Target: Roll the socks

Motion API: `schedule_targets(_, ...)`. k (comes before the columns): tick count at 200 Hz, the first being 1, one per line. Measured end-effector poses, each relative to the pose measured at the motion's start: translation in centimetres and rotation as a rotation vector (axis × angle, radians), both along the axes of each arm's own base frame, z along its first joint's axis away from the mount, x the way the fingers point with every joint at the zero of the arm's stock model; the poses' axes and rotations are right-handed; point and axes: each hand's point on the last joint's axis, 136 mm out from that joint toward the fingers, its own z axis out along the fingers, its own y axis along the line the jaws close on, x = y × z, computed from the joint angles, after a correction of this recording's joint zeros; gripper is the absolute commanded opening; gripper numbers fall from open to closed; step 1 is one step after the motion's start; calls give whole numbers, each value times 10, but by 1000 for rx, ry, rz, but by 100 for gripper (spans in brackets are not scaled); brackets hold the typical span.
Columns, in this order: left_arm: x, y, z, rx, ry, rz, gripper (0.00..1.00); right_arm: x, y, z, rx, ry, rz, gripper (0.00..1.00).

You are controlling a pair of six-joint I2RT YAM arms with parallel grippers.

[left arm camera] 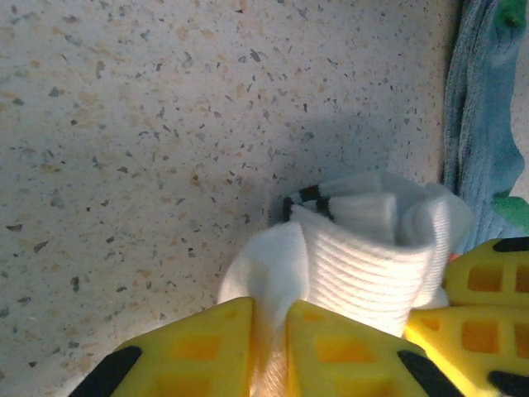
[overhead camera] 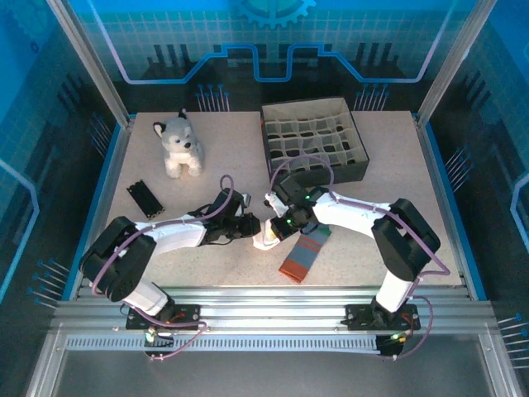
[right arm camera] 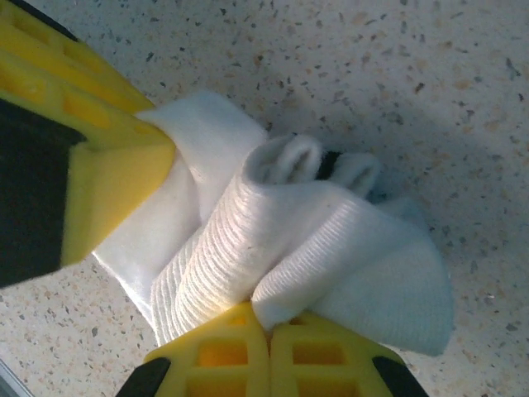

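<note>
Nearest the arm bases, the grey-blue sock (overhead camera: 304,256) lies flat on the table (overhead camera: 388,190), with its orange-red cuff toward the near edge and its green toe pointing far. Just left of its far end sits the white sock (overhead camera: 266,239), bunched into a loose roll with dark stripes showing at one end. The left gripper (left arm camera: 269,327) is slightly open around its fabric from the left, and the right gripper (right arm camera: 269,331) pinches it from the right. Farther back are a small black object (overhead camera: 143,198) at left, a plush husky (overhead camera: 179,146), and a divided box (overhead camera: 331,172) at far right.
</note>
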Motion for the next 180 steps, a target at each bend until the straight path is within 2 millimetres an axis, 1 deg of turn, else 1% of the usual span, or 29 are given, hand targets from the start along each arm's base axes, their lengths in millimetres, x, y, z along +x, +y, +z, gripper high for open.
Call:
schedule_targets(16, -1, 2, 10, -8, -13, -2, 26, -1, 0, -4, -34, -2, 10, 0)
schedule_targets(40, -1, 7, 36, -42, -56, 11, 29, -3, -4, -11, -69, 6, 13, 0)
schedule_targets(55, -3, 11, 51, -69, -85, 21, 24, -3, -5, -11, -72, 6, 15, 0)
schedule_targets(69, -8, 10, 56, -106, -83, 29, 18, -3, -4, -11, -71, 6, 15, 0)
schedule_targets(85, -16, 5, 49, -137, -55, 30, 13, -4, -4, -11, -69, 8, 16, 0)
schedule_targets(101, -24, -7, 36, -158, -5, 22, 8, -4, -4, -11, -68, 8, 16, 0)
schedule_targets(124, -26, -25, 16, -184, 60, 29, 5, -4, -3, -11, -64, 9, 17, 0)
schedule_targets(142, -25, -30, 0, -186, 100, 51, 4, -4, -2, -11, -58, 10, 15, 0)
schedule_targets(156, -25, -31, -11, -180, 130, 68, 4, -4, -2, -11, -57, 11, 12, 4)
schedule_targets(166, -24, -32, -15, -174, 140, 71, 3, -4, -2, -12, -55, 13, 9, 7)
schedule_targets(174, -23, -33, -16, -172, 143, 72, 3, -4, -2, -12, -53, 15, 4, 14)
schedule_targets(180, -22, -34, -16, -171, 145, 71, 3, -5, -2, -12, -50, 17, 0, 21)
